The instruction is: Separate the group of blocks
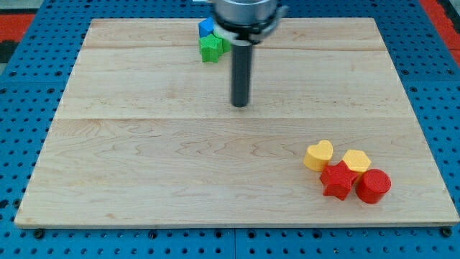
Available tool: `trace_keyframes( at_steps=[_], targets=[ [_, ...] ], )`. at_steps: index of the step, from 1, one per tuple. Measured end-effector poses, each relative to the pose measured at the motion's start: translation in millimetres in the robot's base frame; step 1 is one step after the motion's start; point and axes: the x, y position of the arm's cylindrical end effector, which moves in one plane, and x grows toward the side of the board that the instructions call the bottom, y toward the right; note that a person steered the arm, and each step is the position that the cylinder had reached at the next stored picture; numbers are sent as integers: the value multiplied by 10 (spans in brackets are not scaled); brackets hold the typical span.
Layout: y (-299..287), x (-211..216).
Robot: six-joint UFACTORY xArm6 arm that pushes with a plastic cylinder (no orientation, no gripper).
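A group of blocks sits at the view's lower right of the wooden board: a yellow heart, a yellow hexagon, a red star and a red cylinder, all touching or nearly so. My tip rests on the board near the middle top, far up and left of that group. A green block and a blue block lie at the top, just left of the rod, partly hidden by it.
The board lies on a blue perforated table. The arm's grey end housing hangs over the board's top edge.
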Motion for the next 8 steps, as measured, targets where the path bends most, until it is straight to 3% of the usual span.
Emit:
trace_keyframes(
  at_steps=[1,2,3,5,8],
  targets=[
    [-665,-506],
    [-809,-850],
    [-692,-1107],
    [-692,-1182],
    [-638,-1970]
  ],
)
